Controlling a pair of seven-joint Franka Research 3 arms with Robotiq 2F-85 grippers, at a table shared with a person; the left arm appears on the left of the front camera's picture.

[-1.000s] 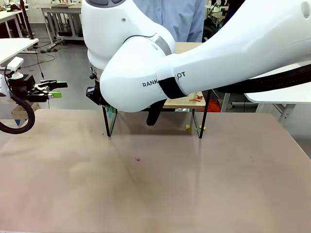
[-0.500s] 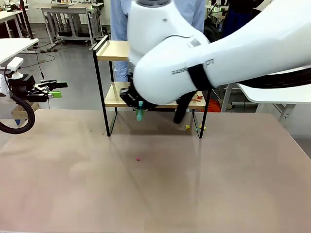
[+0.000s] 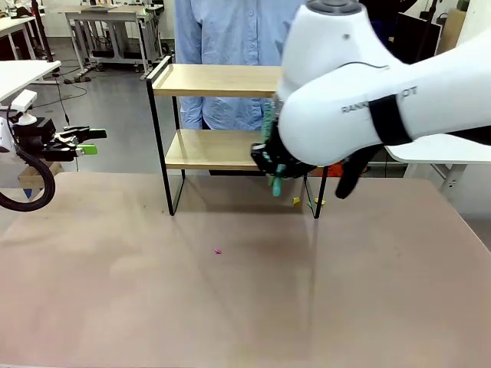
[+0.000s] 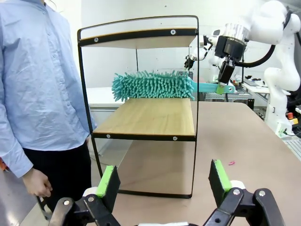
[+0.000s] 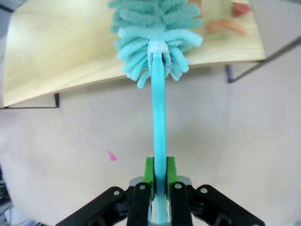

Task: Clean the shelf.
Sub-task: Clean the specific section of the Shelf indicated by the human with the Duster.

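Beige tabletop (image 3: 230, 307); small two-tier shelf of light wood in black wire frame (image 4: 146, 115) straight ahead of right gripper (image 5: 160, 165), clamped on handle of teal fluffy duster (image 5: 157, 28), head over lower board. Reddish scraps (image 5: 225, 26) on board beyond head, pink fleck (image 5: 111, 156) on table beside gripper: sweeping judged unfinished. Left gripper (image 4: 163, 181) spread wide, empty.

Wood shelf (image 4: 150, 117), blk metal frame (image 4: 138, 136), fluffy duster (image 4: 153, 85)

Upper left of your front view, a grey floor (image 3: 107, 100) runs back to white workbenches (image 3: 100, 17) on metal legs. Another white table (image 3: 23, 70) juts in at the left edge, and the tan surface (image 3: 230, 291) spreads across the lower half.
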